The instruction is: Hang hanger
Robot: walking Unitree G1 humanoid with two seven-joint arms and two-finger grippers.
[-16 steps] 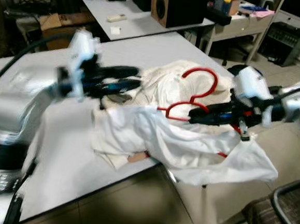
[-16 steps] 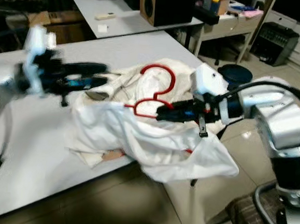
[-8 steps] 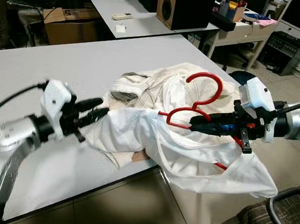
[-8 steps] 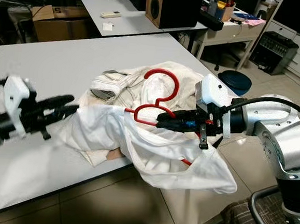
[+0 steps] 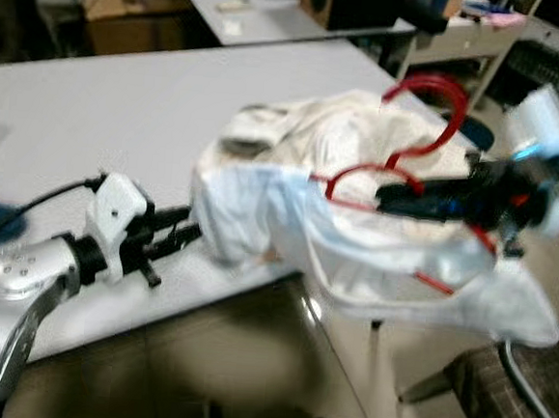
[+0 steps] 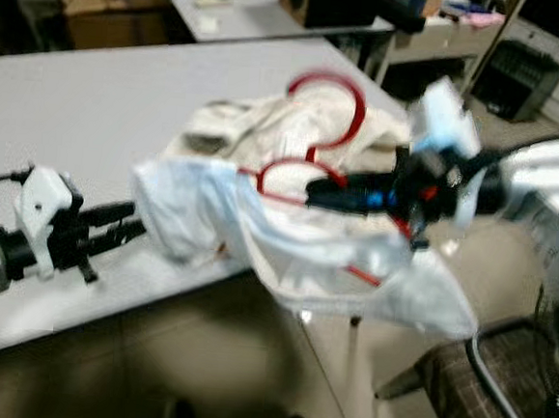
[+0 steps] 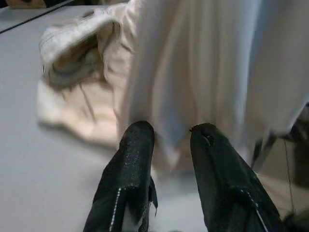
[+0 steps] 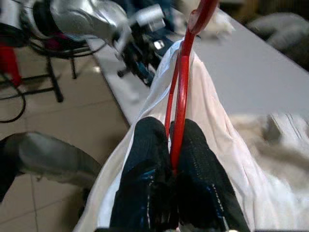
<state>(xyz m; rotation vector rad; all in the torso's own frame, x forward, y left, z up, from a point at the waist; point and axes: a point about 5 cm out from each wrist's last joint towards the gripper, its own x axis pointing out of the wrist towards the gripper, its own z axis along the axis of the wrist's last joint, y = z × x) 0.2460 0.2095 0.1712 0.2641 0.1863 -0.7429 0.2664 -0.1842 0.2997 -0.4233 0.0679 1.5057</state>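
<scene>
Your right gripper (image 8: 170, 133) is clamped on the red hanger (image 6: 307, 168), its two black fingers (image 8: 145, 145) pinching the red bar between them (the right wrist view shows this plainly). The hanger sits lifted above the far right part of the grey table (image 5: 94, 107), with the white garment (image 5: 401, 267) draped over it and sagging past the table's edge toward the floor. A cream garment (image 5: 314, 134) lies bunched on the table behind it. Your left gripper (image 7: 171, 137) hovers low near the table's front edge, just beside the white cloth; its fingers stand slightly apart and seem to hold nothing, though the head views are blurred.
</scene>
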